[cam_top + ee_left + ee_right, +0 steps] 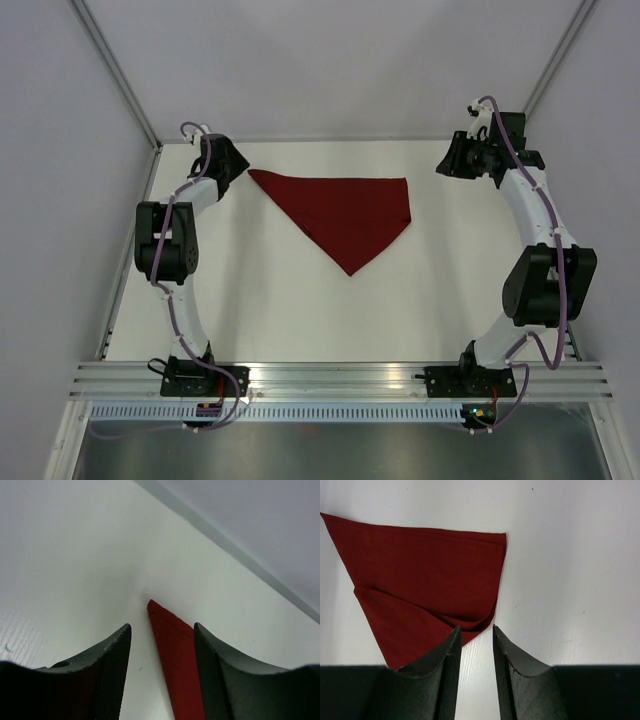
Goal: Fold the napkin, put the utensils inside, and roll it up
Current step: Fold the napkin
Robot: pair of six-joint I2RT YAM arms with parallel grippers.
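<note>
Flanking napkin (340, 215), left tool (162, 634) and right tool (476, 631), seemingly clear.

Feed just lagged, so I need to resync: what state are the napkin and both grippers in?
napkin: folded into a triangle, lying on the table, not rolled.
left gripper: open, holding nothing, the napkin's left corner showing between its fingers.
right gripper: open with a narrow gap, holding nothing, raised above the table, clear of the napkin's right corner.

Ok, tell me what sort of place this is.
Likely a robotics lab test cell: a white table boxed in by plain panels, left arm and right arm bolted to a metal rail at its near edge, one maroon napkin laid out.
</note>
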